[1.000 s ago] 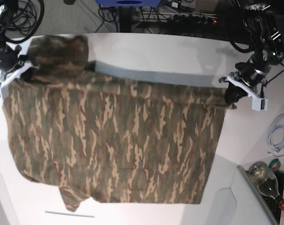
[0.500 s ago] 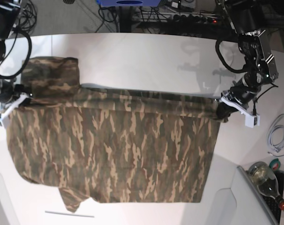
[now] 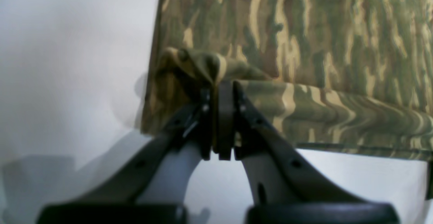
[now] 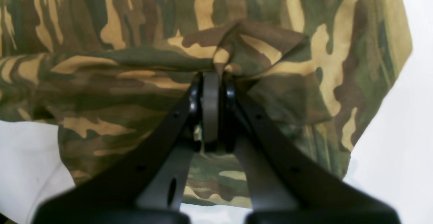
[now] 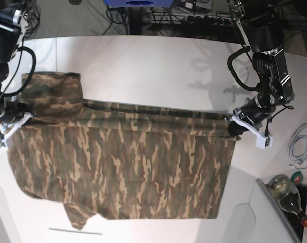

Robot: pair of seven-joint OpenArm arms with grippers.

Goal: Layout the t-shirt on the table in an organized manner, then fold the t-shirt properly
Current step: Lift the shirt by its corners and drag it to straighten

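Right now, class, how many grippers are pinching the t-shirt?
2: the left gripper at the t-shirt edge on the base view's right, the right gripper on its left.

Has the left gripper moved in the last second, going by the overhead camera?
Yes. The left gripper, shut on the t-shirt, has moved down the base view, toward the bottle and away from the table's far edge.

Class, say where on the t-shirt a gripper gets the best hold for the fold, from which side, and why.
Grip the t-shirt at the two ends of its far folded edge, coming in from the outer sides. There the cloth bunches into a thick ridge, probably firm to pinch, as the left gripper and right gripper do.
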